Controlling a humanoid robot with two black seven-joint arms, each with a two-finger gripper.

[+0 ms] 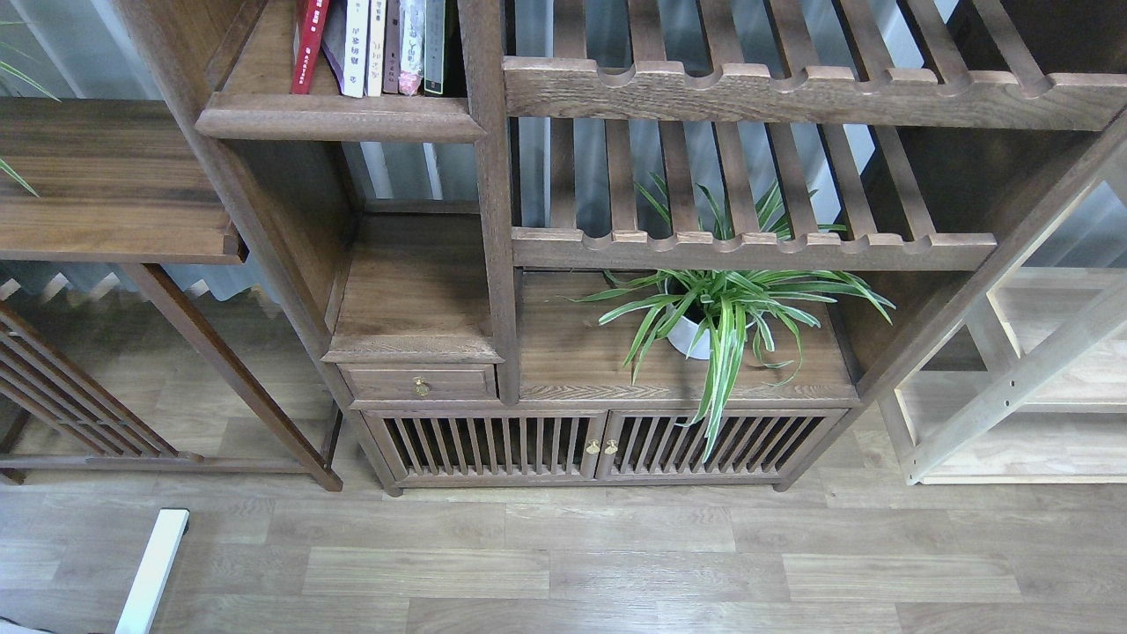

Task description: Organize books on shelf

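Note:
Several books (374,44) stand upright in a row on the dark-brown shelf (339,116) at the top left, spines toward me. A red book (308,44) is at the left end, with white and pale spines to its right. Their tops are cut off by the view's upper edge. The shelf has a thick moulded front lip. Neither of my grippers nor any part of my arms is in view.
Slatted racks with scalloped rails (748,88) fill the right of the dark cabinet. A potted spider plant (718,313) stands on the lower board. Below are a small drawer (421,384) and slatted doors (599,445). A pale wood unit (1012,387) stands at right, a dark table (106,185) at left, a white bar (154,568) on the floor.

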